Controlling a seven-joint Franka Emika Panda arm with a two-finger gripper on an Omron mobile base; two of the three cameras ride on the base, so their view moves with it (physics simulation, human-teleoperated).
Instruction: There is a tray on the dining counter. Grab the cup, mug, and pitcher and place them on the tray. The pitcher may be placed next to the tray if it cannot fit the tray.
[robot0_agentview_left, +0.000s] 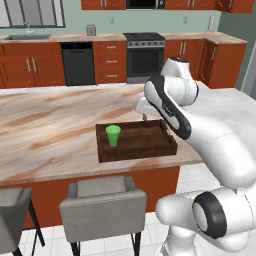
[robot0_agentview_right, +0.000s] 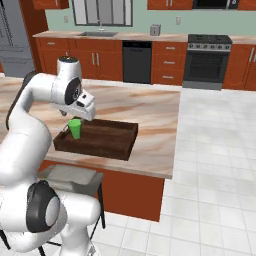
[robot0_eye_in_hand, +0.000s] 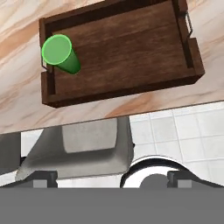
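Note:
The dark brown wooden tray (robot0_agentview_left: 150, 145) (robot0_agentview_right: 107, 140) (robot0_eye_in_hand: 131, 48) lies near the front edge of the marbled dining counter (robot0_agentview_left: 45, 125) (robot0_agentview_right: 150, 115). The bright green cup (robot0_agentview_left: 113, 135) (robot0_agentview_right: 75, 128) (robot0_eye_in_hand: 59, 52) stands upright inside the tray at one end. My gripper (robot0_agentview_left: 144, 116) (robot0_agentview_right: 70, 114) (robot0_eye_in_hand: 113, 178) hangs above the tray's far side. It is open wide with nothing between its fingers and is clear of the cup. The mug and the pitcher are out of view.
A grey chair (robot0_agentview_left: 102, 200) (robot0_eye_in_hand: 87, 148) is tucked under the counter's front edge just below the tray, with a second chair (robot0_agentview_left: 12, 210) to its left. Red-brown cabinets, a stove (robot0_agentview_left: 145, 52) and a dishwasher (robot0_agentview_right: 136, 62) line the back wall. White tiled floor (robot0_agentview_right: 215, 165) lies past the counter's end.

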